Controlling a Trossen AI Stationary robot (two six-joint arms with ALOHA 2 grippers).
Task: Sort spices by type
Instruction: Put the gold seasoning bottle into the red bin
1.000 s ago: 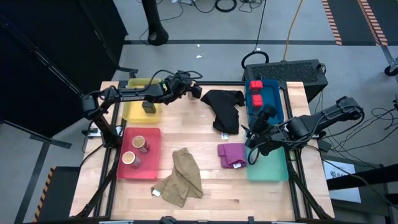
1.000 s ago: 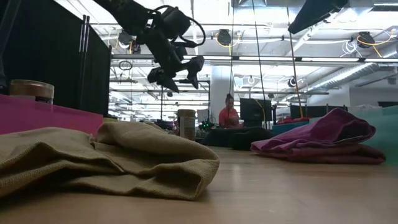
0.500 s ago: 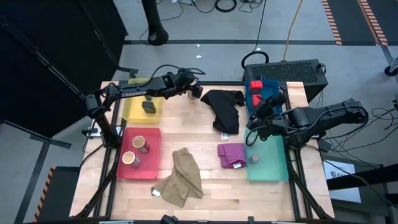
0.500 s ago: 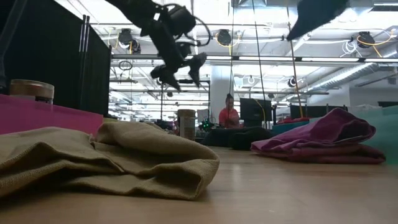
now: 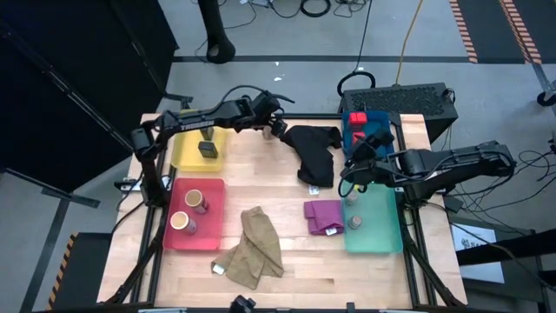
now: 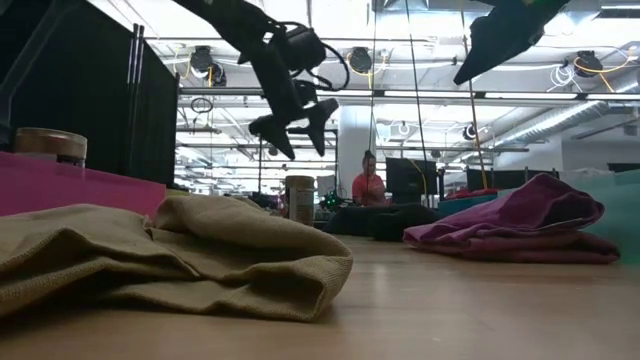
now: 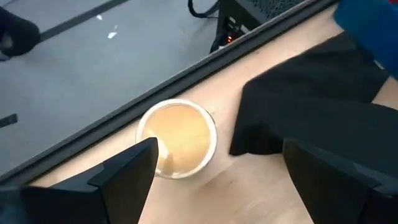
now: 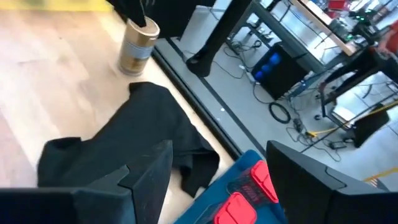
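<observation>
While our left gripper (image 5: 276,123) hangs above the far edge of the table (image 5: 261,174), its jaws stand wide apart and they hold nothing. Directly under these jaws we see a tan flat-topped cylinder (image 7: 176,138), upright on the wood, a little nearer to one finger than to the other, and the fingers (image 7: 127,177) do not touch it. Just beside that finger's opposite side lies the black cloth (image 5: 314,149). Behind the left jaws, in the yellow tray (image 5: 184,155), sits a dark grey block (image 5: 208,149), and farther back the red tray (image 5: 208,236) keeps two tan cylinders (image 5: 195,201). Our right gripper (image 5: 354,169) floats in the air near the blue tray (image 5: 382,130), with its jaws partly open and empty. Ahead of these jaws we find the red boxes (image 8: 239,196) in the blue tray and the black cloth, and far ahead the same tan cylinder. Below and behind the right jaws, in the teal tray (image 5: 378,230), stand two small grey jars (image 5: 354,223). The purple cloth (image 5: 323,216) lies just beside the teal tray, and the khaki cloth (image 5: 256,246) is well apart from both jaws.
</observation>
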